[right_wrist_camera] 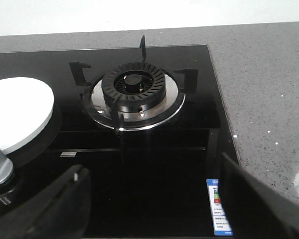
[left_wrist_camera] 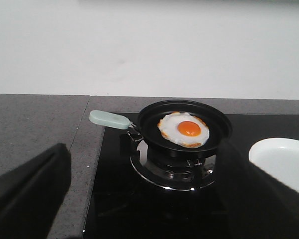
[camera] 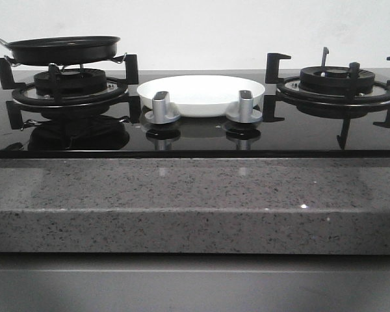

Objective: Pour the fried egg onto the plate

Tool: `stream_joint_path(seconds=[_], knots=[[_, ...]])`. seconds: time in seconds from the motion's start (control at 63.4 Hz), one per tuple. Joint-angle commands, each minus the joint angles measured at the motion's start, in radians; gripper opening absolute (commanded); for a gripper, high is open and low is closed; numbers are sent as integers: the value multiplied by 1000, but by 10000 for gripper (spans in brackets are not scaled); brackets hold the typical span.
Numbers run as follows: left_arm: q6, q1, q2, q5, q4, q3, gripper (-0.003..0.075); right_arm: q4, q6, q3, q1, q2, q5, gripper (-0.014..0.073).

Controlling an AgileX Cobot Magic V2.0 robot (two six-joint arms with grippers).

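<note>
Both end effectors hang spread wide and empty above the glass cooktop (camera: 195, 140), the left end effector (left_wrist_camera: 154, 199) facing a black frying pan (left_wrist_camera: 184, 128) on the left burner (left_wrist_camera: 172, 172), where the fried egg (left_wrist_camera: 184, 129) lies yolk up. The white plate (camera: 201, 94) sits between the two burners, behind two silver knobs (camera: 161, 107). The right end effector (right_wrist_camera: 154, 209), its fingers (right_wrist_camera: 65, 199) blurred and seemingly touching nothing, overlooks the bare right burner (right_wrist_camera: 134, 92) beside the speckled counter (right_wrist_camera: 259, 89).

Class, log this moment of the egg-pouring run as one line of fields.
egg: in pan on left burner | plate: bare, mid-hob | left fingers: open, holding nothing | right fingers: open, holding nothing | pour: not begun
</note>
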Motion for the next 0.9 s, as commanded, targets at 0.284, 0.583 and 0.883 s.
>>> stream_joint_path(seconds=[0.284, 0.583, 0.883], knots=[[-9, 1, 2, -59, -3, -22, 638, -3, -4, -82, 0, 105, -29, 596], [-9, 1, 2, -59, -3, -22, 638, 2, -4, -321, 51, 460, 47, 596], [-9, 1, 2, -59, -3, -22, 638, 2, -4, -687, 242, 849, 242, 596]])
